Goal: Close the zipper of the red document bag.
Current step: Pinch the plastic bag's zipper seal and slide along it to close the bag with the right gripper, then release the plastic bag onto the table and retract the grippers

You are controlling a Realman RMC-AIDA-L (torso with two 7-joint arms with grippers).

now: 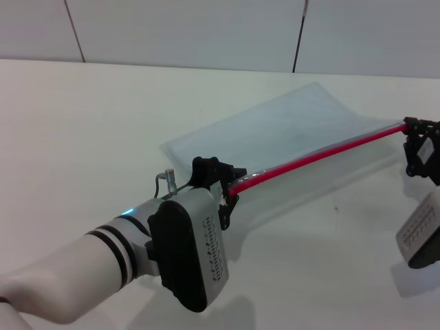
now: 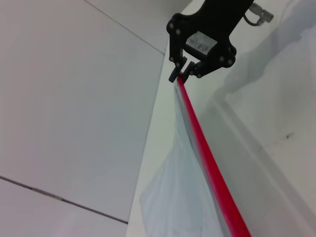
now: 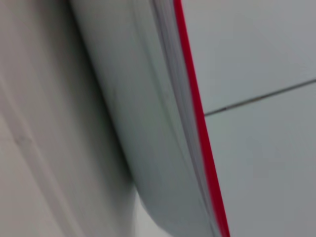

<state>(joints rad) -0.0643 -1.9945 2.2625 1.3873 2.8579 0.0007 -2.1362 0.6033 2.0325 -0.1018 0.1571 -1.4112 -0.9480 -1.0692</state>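
In the head view we see a plain white table [image 1: 82, 151] and behind it a pale wall [image 1: 192, 31] made of large panels with two dark seams. On the table there is one red document bag [image 1: 295, 130], a clear flat pouch with pale sheets inside. It lies aslant, and its near long edge is lifted off the table. Along this edge runs one zipper [image 1: 323, 155], a thin bright red strip, stretched straight between two grippers. The left gripper [image 1: 230, 189] is at the near end of the strip, with its dark fingers pinched on the zipper, and its white arm with the black wrist block fills the lower left corner. The right gripper [image 1: 412, 127] is at the far end of the strip, at the right border, also clamped on the zipper. Under the bag we see only its soft shadow, and no other object lies on the table.

In the left wrist view we look along the zipper [image 2: 207, 163] toward the right gripper [image 2: 181, 74]. Its two small black fingertips [image 2: 175, 75] press together on the end of the red strip. The bag [image 2: 173, 197] hangs below the strip, and the table edge and the wall panels are behind it.

In the right wrist view we see only the zipper [image 3: 197, 118] and the bag [image 3: 148, 128] very near and rather unclear, so it seems the strip runs along the edge of the pouch. The wall seam crosses behind.
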